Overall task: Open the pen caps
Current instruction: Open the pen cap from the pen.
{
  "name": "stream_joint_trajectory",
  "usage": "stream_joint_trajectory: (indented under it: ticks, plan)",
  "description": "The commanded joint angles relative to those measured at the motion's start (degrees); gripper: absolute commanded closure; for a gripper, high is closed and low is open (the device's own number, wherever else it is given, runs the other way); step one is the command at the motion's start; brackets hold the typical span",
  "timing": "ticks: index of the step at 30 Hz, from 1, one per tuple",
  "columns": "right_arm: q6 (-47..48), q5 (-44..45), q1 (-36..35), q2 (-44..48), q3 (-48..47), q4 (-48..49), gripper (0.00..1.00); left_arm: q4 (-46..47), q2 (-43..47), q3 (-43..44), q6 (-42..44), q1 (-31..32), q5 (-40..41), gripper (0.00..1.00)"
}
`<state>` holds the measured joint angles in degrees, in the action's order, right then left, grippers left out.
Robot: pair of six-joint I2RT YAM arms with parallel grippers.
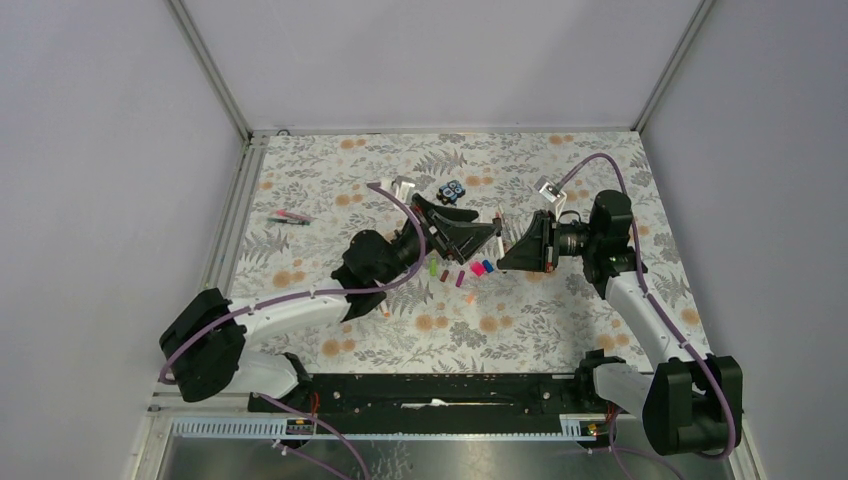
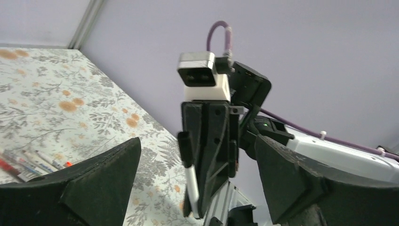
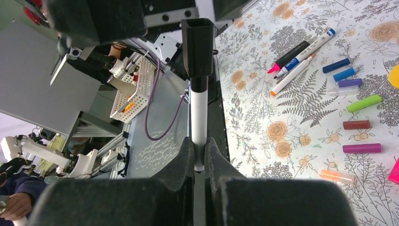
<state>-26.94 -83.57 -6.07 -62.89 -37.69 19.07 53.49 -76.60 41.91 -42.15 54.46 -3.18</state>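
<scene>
Clamped in right gripper (image 3: 199,143): white pen (image 3: 199,113), black cap (image 3: 198,47) on, pointing straight out toward wide-spread left gripper (image 2: 197,141).

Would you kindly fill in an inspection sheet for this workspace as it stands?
Surface: floral cloth, lying flat over the table.
Job's things: white pen with a black cap, held off the cloth; loose caps scattered near three lying pens; more pens towards the left edge.
Clutter: black-and-blue block on the far side.
Claws: left claw open, empty; right claw shut on the white pen.
Cables: purple cables looping along both arms.
Surroundings: plain pale walls; metal corner posts.
</scene>
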Motion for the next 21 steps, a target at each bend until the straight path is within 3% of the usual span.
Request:
stream_joint_trajectory:
  ticks: [1, 5, 9, 11, 18, 21]
  plan:
    - [3.2, -2.3, -0.4, 0.7, 0.5, -0.1, 1.0, -4.2, -0.5, 4.1, -2.1, -4.0, -8.3, 0.01]
    - [3.4, -2.2, -0.4, 0.6, 0.7, -0.3, 1.0, -7.2, -2.4, 7.5, -3.1, -4.7, -11.8, 0.02]
    - [3.4, -2.2, -0.4, 0.4, 0.7, -0.4, 1.0, -6.5, -4.5, 9.2, -4.4, -4.6, -13.8, 0.1]
    - [3.4, -2.2, -0.4, 0.4, 0.7, -0.4, 1.0, -5.8, -5.8, 9.8, -5.3, -4.6, -14.7, 0.22]
    - [3.5, -2.3, -0.4, 0.2, 0.8, -0.5, 1.0, -4.4, -9.0, 12.5, -7.2, -4.6, -17.9, 0.43]
    - [3.6, -2.3, -0.4, 0.2, 0.9, -0.5, 1.0, -4.5, -9.3, 12.8, -7.3, -4.7, -18.1, 0.58]
